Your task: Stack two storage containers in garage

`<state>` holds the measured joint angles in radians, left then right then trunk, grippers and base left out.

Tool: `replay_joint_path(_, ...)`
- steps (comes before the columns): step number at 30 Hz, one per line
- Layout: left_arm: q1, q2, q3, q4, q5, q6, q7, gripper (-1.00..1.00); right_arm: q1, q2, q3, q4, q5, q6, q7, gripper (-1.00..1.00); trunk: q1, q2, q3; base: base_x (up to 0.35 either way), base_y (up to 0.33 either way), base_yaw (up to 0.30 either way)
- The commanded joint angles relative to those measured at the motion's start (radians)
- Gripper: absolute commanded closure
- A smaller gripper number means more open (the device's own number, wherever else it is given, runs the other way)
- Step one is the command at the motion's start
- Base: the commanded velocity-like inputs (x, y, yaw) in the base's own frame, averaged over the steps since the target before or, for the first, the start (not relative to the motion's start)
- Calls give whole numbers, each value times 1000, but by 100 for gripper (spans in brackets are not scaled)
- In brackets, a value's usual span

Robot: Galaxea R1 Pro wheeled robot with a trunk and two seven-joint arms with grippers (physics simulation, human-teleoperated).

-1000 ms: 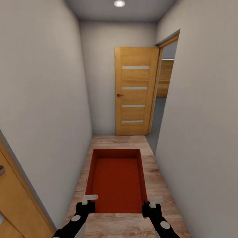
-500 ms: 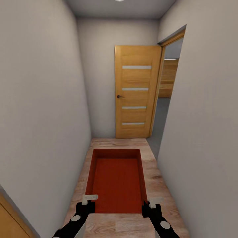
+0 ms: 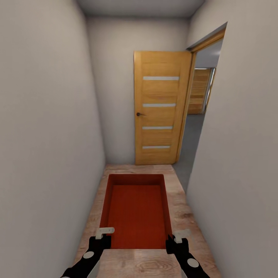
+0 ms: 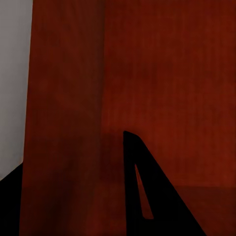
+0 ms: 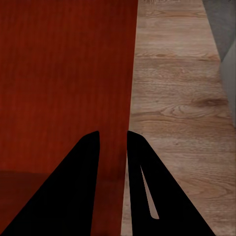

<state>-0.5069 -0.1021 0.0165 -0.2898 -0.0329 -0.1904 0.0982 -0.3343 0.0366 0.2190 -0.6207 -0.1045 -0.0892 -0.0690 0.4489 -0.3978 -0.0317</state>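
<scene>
The robot stands in a narrow corridor with plain grey walls on both sides and a wood plank floor (image 3: 181, 200).

Left side: the left gripper (image 3: 101, 236) sits at the near left corner of the storage container (image 3: 136, 210). In the left wrist view one dark finger (image 4: 147, 196) lies inside the box and the other falls outside the orange-red wall, so the jaws straddle that thin wall and are narrowed onto it.

Centre: the container is held in front of the robot, above the planks, open top upward and empty. Its long axis runs straight ahead, away from the robot and along the corridor. Both grip points are at the near end, so the far end overhangs unsupported.

Right side: the right gripper (image 3: 177, 238) mirrors the left at the near right corner. In the right wrist view the two fingers stand either side of the container wall with only the wall between them — a narrow pinch on it.

Ahead and to the right: a wooden door (image 3: 160, 108) stands open at the corridor's end, and the doorway beside it opens through the right wall onto a grey floor (image 3: 193, 135), probably the garage.

Judgement: the coming move is a right turn through that doorway. The container's long axis points at the end wall, so the far end will swing widest — clearance against the door frame and the open door is the critical relation. Neither arm is nearer; both carry equally.
</scene>
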Motion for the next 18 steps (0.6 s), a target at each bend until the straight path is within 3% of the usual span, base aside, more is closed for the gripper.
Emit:
replay_joint_path(1,-1,36,14,3,1,-4,44,100,-2,-1,10,-3,-6,-48,17,100,1,-2,-2,333,0,0)
replay_joint_path(18,-1,36,14,3,1,-4,44,100,-2,-1,9,-2,-7,-49,15,100,1,-2,-2,333,0,0)
